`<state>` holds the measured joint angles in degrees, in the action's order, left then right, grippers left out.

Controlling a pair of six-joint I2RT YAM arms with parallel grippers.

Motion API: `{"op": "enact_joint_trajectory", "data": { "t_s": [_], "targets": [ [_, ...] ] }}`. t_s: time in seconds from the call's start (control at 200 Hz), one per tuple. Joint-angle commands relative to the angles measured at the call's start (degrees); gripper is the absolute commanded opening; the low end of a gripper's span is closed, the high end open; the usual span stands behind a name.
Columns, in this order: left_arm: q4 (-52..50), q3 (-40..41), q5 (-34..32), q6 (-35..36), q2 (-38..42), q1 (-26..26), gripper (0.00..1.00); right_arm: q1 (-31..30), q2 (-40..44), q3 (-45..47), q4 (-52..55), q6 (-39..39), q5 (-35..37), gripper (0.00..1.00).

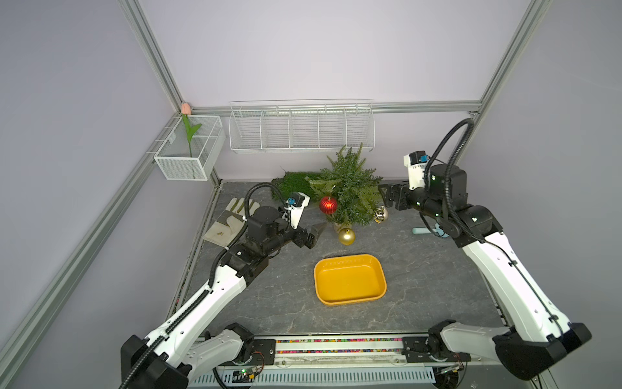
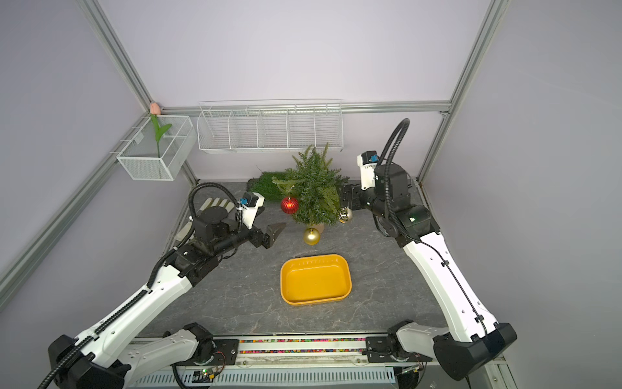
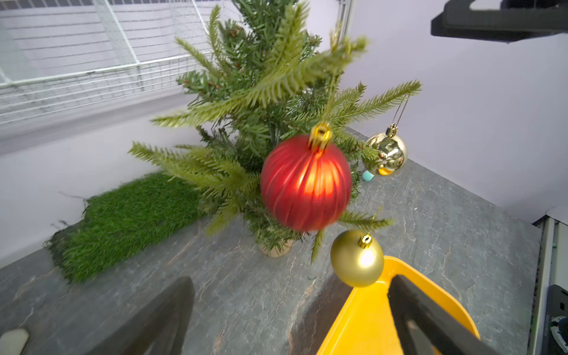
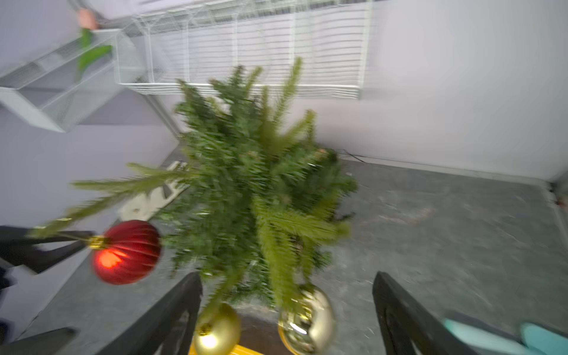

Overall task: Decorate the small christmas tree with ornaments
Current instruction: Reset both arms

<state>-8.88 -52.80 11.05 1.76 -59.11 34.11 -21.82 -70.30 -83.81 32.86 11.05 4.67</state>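
**Three ornaments on the tree, both my grippers empty**

To the left of the small christmas tree, my left gripper stands with its jaws wide apart and nothing between them, near the tree but not touching it. The red ornament hangs from a branch on the tree's left side. The matte gold ornament hangs low in front of the tree's base; whether it touches the table I cannot tell. The shiny gold ornament hangs on the tree's right side. Beside it, my right gripper is also spread and empty. I judge these balls light, smooth, slippery and fragile, so the small cap or its loop is the place to hold. The branches look soft and will bend.
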Motion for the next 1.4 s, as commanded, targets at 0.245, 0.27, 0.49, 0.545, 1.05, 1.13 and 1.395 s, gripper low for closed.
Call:
{"op": "enact_joint_trajectory", "data": {
  "t_s": [0.245,0.27,0.49,0.545,1.05,1.13,1.395],
  "targets": [
    [1.82,14.06,-29.67,-3.43,7.65,-0.66,0.99,13.16,7.1,28.89,-16.88,-1.19,22.49,0.89],
    [2.7,14.99,-31.96,-3.3,7.64,-0.77,0.99,13.89,7.11,31.21,-18.72,-1.11,22.46,0.89],
    [21.36,25.13,-51.81,3.01,3.77,-1.36,0.99,15.49,1.56,51.63,-46.03,-5.6,20.79,0.89],
    [26.3,27.29,-53.81,3.94,1.68,-2.88,0.99,15.5,-0.21,54.92,-52.98,-6.64,20.2,0.89],
    [64.24,37.48,-36.91,-1.36,-18.73,-25.62,0.99,17.73,-16.5,66.44,-91.29,-13.07,13.68,0.89],
    [67.57,36.53,-32.2,-1.76,-23.85,-27.26,0.99,18.2,-19.5,65.64,-93.59,-12.9,14.19,0.89],
    [59.08,29.5,-26.33,-2.84,-29.51,-29.97,0.99,19.1,-18.43,63.76,-88.27,-11.3,14.39,0.89]
  ]
}}
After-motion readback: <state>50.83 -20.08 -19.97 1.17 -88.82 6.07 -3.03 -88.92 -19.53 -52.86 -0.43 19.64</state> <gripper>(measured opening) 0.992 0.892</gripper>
